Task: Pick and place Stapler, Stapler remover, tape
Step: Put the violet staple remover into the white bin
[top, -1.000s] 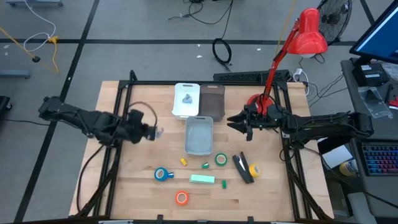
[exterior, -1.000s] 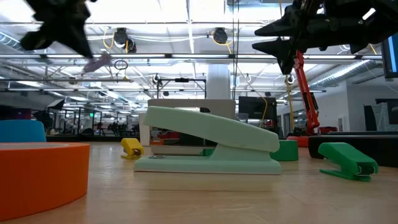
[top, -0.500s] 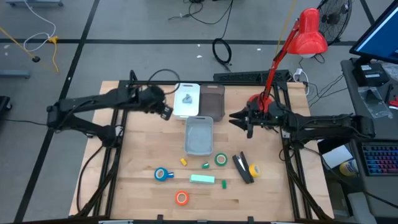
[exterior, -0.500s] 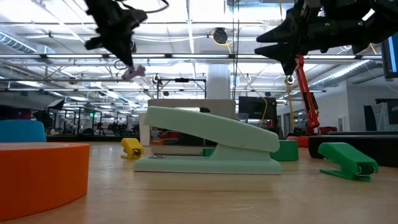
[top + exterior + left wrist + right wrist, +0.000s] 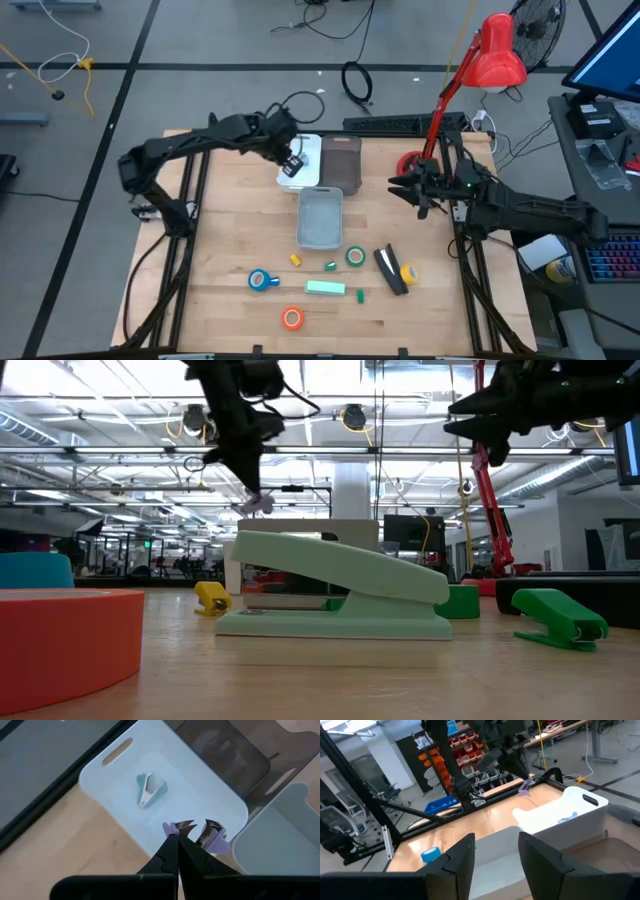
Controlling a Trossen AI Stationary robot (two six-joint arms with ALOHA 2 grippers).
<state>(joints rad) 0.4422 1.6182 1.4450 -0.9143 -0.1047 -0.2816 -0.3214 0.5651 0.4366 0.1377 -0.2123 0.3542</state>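
Note:
My left gripper (image 5: 293,164) is shut on a lilac staple remover (image 5: 200,834) and hangs above the white bin (image 5: 306,178). A pale blue staple remover (image 5: 148,790) lies on that bin's floor. My right gripper (image 5: 405,190) is open, in the air over the table's right side, touching nothing. On the near half of the table lie a mint stapler (image 5: 325,288), a black stapler (image 5: 389,270), and blue (image 5: 262,280), orange (image 5: 291,318), green (image 5: 355,257) and yellow (image 5: 408,272) tape rolls. My left gripper pinches the lilac staple remover between its two fingers (image 5: 169,859), which rest on the plastic body (image 5: 169,827) beside the metal claws (image 5: 206,831). The fingers come from above, slanting down. The remover is lifted clear over the white bin (image 5: 125,780), claws outward.
A dark translucent bin (image 5: 342,163) stands beside the white one, and a grey-blue bin (image 5: 320,217) just nearer. Small yellow (image 5: 296,260) and green (image 5: 329,266) bits lie among the tape rolls. A red lamp (image 5: 495,55) rises at the far right corner.
My left gripper, still shut on the lilac remover, has swung from the table's left side toward the far edge and to the right, ending over the white bin and somewhat lower. My right gripper has drawn back a little toward the table's right edge.

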